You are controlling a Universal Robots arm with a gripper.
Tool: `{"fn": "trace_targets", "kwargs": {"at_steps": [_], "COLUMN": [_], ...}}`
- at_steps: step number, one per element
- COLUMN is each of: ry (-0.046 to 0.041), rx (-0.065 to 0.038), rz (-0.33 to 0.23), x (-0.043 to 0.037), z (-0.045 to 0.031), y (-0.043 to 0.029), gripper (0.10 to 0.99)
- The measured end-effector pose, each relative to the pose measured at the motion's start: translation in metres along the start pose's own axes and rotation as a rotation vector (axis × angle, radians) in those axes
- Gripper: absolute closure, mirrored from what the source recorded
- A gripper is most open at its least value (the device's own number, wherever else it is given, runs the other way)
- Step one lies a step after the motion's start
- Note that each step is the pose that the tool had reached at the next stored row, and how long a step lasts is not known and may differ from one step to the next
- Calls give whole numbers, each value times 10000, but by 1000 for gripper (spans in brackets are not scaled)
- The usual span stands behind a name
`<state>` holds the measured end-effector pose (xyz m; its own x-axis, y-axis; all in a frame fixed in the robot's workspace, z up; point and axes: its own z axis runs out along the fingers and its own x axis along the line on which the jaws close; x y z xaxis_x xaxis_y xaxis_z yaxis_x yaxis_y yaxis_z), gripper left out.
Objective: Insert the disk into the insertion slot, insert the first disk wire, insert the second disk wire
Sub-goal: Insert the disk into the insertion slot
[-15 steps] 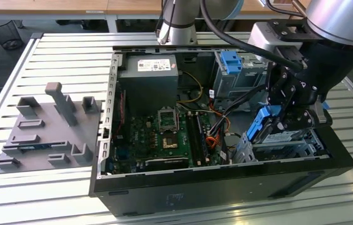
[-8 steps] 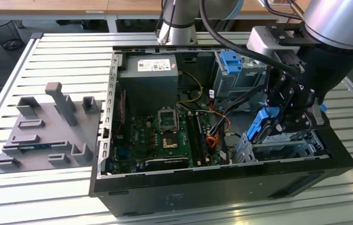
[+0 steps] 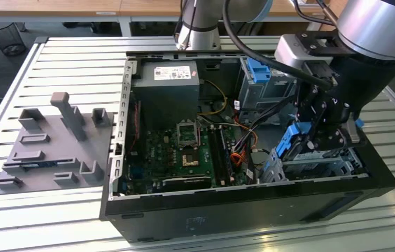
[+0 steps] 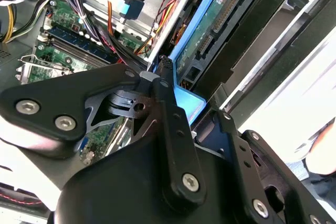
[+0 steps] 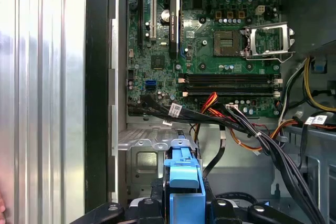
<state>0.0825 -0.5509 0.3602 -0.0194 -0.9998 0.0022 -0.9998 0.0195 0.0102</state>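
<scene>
disk (image 3: 292, 138) largely hidden behind gripper (image 3: 314, 144), insertion slot (image 3: 318, 167) partly covered by both

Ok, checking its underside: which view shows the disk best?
Second wrist view: the disk shows its green board and blue frame. The exterior view gives tilted blue edges; the first wrist view, one blue end.

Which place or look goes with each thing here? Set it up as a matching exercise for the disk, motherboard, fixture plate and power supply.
Things:
1. the disk
2. motherboard
3. fixture plate
4. power supply

Descriptions:
A. grey, on the slatted table, to the exterior view's left of the case
B. green, lying flat inside the case
C. blue-framed, clamped in the gripper
D. grey box with a white label

Pairs: 1-C; 2-B; 3-A; 4-D
</scene>
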Motion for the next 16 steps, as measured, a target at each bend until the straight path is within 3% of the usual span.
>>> {"fn": "trace_targets", "kwargs": {"at_steps": [7, 9, 10, 16], "ry": [4, 2, 4, 2], "rx": [-1, 0, 0, -1], "rz": [0, 1, 1, 0], "x": [0, 0, 0, 0], "z": [34, 42, 45, 68], "y": [0, 0, 0, 0], "gripper": [718, 706, 643, 643]}}
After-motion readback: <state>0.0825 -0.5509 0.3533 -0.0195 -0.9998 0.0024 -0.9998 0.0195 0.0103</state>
